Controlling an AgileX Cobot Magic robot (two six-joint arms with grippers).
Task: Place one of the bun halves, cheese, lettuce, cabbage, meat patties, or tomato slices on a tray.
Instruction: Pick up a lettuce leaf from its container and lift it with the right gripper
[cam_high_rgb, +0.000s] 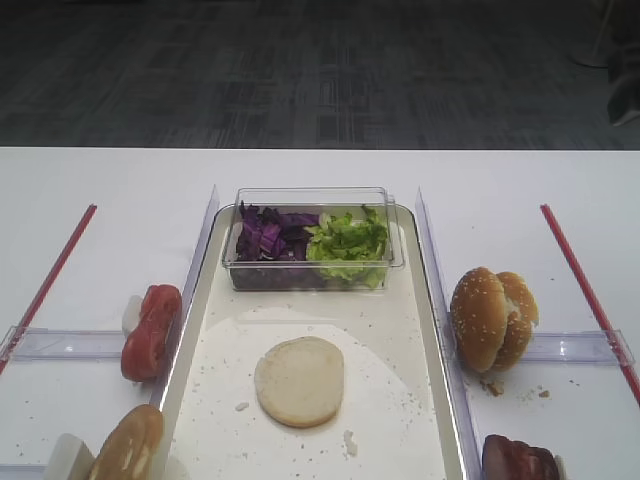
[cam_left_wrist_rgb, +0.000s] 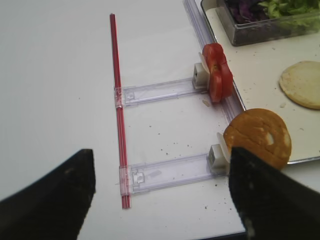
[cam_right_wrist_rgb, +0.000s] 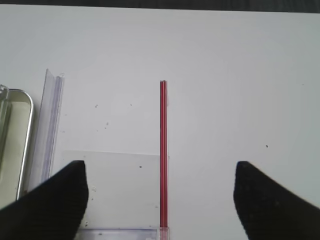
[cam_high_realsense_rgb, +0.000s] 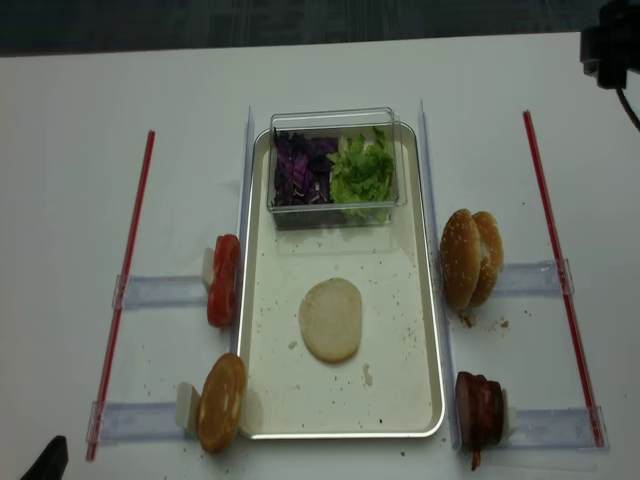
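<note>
**Cream tray holds one bun base; both arms parked wide**

Cream-white metal tray (cam_high_rgb: 425, 330), rimmed and crumb-speckled, already carries a pale flat bread round (cam_high_rgb: 299, 380) near its middle. At its far end sits a clear plastic tub (cam_high_rgb: 312, 238) with dark purple cabbage shreds (cam_high_rgb: 268, 234) on the left and bright green lettuce (cam_high_rgb: 348, 243) on the right.

Off the tray, I see glossy red tomato slices (cam_high_rgb: 150, 330) standing on edge just beside its left rim, an orange-tan disc (cam_left_wrist_rgb: 257, 137) nearer me on that side, golden sesame bun halves (cam_high_rgb: 492, 316) to the right, and a dark reddish-brown meat patty (cam_high_rgb: 518, 461) at the lower right.

My right gripper (cam_right_wrist_rgb: 160, 200) hangs over bare table by a red strip (cam_right_wrist_rgb: 163, 150), jaws spread wide, empty. My left gripper (cam_left_wrist_rgb: 160, 190) likewise stands apart, holding nothing.

I judge no pick has begun. For the lettuce, I would come straight down inside the tub walls, pinch only green, and release it on the bread round.
</note>
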